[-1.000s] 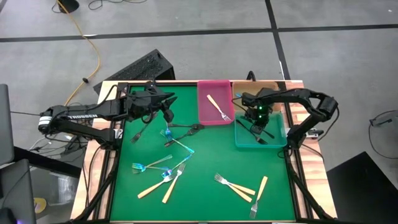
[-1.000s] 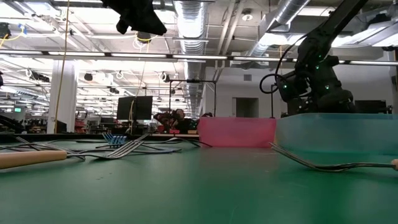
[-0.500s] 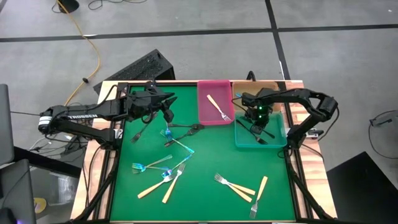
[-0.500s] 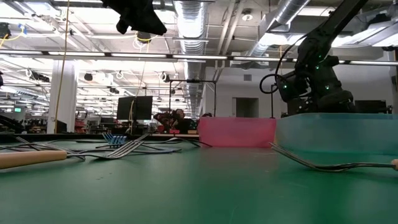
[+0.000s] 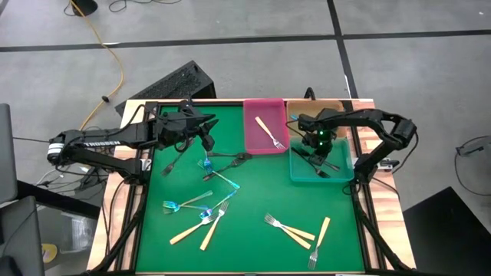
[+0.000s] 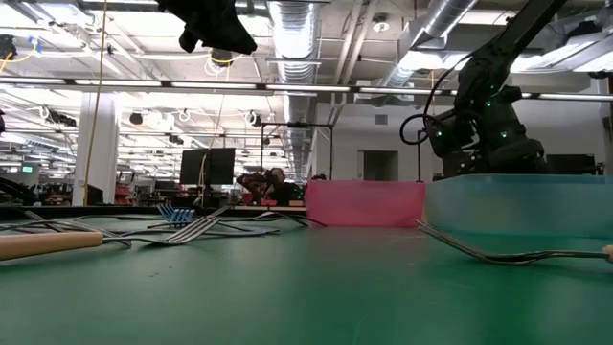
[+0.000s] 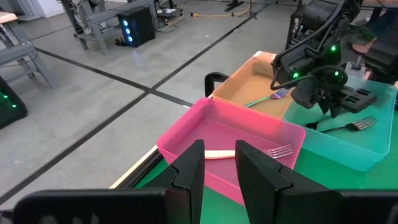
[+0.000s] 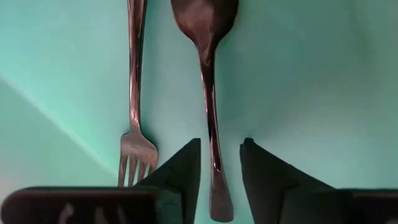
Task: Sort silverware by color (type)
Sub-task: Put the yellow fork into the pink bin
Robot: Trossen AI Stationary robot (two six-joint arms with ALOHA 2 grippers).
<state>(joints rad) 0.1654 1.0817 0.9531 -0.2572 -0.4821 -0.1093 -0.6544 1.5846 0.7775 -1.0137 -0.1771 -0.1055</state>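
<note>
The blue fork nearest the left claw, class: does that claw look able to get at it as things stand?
Probably yes. The left claw hangs above the mat close to the blue fork, and the high view shows nothing lying over that fork. The black forks lie beside it, so a careful descent is needed.

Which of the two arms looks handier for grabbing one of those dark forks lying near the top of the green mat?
Probably the left. The left gripper hangs right by the dark forks, fingers apart, while the right gripper is low over the teal bin, farther away.
</note>
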